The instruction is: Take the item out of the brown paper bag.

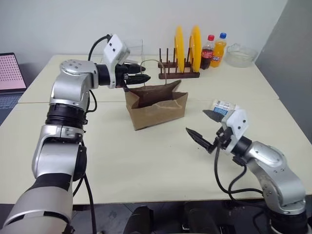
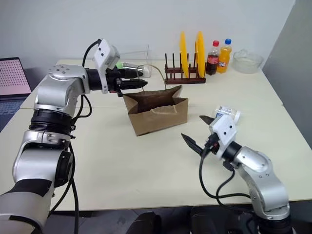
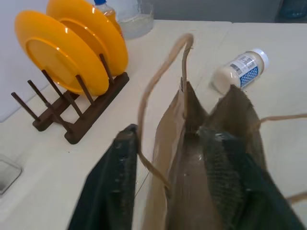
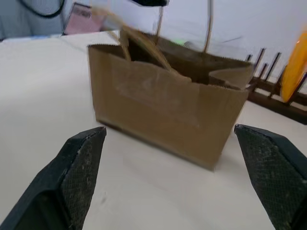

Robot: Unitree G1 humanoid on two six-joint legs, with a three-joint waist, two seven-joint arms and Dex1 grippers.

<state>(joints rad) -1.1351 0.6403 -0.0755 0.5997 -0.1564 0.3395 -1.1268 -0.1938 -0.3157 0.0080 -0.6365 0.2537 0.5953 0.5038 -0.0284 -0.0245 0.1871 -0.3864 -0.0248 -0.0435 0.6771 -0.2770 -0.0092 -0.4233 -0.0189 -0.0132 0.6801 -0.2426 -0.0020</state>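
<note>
Right pincer [image 1: 204, 127] near blue-and-white-labelled item [image 1: 224, 107]

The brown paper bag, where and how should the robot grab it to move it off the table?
By judgement, grip the brown paper bag at its tan cord handle, coming from above. The bag stands upright with its mouth open, its creased paper walls would likely buckle under side pressure, and the loop rises clear of the rim. The left gripper is already at that rim.

Bright even indoor light, soft faint shadows, wrist views blurred close up, no glare
</note>
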